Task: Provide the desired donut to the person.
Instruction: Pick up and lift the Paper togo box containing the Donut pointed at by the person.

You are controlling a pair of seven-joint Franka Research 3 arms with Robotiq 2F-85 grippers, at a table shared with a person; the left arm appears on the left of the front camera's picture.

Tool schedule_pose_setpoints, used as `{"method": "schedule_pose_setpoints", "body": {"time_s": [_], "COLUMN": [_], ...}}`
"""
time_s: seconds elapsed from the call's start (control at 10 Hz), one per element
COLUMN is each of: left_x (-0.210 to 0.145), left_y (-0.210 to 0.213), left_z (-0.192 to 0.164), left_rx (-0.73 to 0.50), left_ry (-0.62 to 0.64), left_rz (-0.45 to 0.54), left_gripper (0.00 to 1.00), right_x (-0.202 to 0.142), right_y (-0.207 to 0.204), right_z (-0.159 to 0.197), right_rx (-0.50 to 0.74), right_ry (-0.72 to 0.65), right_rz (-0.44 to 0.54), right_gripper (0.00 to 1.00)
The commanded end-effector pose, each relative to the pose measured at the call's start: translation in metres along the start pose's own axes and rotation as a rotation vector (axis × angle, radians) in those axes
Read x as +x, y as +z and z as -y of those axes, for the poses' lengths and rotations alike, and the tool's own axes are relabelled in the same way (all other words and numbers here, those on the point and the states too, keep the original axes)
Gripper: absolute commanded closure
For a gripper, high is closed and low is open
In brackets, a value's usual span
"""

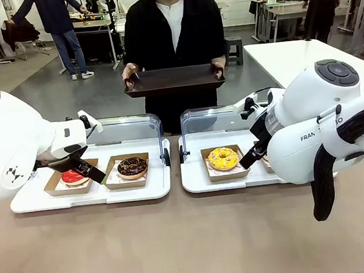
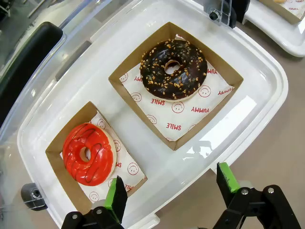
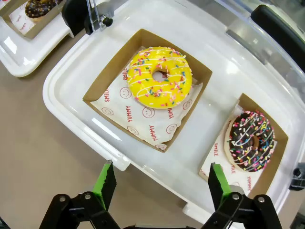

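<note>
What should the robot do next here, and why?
Probably wait, holding both open jaws above the white plastic trays. The person grips a dark rectangular serving tray with both hands and points at nothing, so nothing marks a choice among the red-iced ring donut, the chocolate nut-topped donut, the yellow sprinkled donut and the chocolate rainbow-sprinkled donut.

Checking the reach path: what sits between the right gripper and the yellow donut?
Right wrist view: from the open right gripper, the white tray's rim, then the cardboard box's near edge and printed paper liner, then the yellow donut.
</note>
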State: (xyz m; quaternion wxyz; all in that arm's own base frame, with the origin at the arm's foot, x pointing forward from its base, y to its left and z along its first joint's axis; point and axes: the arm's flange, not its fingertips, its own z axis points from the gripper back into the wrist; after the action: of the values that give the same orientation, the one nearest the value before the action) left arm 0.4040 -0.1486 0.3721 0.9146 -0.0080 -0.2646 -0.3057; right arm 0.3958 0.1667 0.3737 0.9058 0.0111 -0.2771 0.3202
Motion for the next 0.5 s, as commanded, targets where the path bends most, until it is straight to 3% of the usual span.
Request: {"method": "schedule_pose_setpoints", "body": {"time_s": [0.0,0.4], "left_x": [-0.0001,-0.0001], "left_y": [0.0,0.0], "left_z": [0.0001,0.0001], "left_rx": [0.0,0.0], "left_ry": [0.0,0.0], "left_rz": [0.0,0.0], "left_gripper": [0.0,0.0], "right_x": [0.0,0.0], "right_y": [0.0,0.0], "right_z": [-0.0001,-0.0001], "right_rx": [0.0,0.0], "right_ry": [0.0,0.0], "right_rz": [0.0,0.0], "right_gripper": [0.0,0.0]}}
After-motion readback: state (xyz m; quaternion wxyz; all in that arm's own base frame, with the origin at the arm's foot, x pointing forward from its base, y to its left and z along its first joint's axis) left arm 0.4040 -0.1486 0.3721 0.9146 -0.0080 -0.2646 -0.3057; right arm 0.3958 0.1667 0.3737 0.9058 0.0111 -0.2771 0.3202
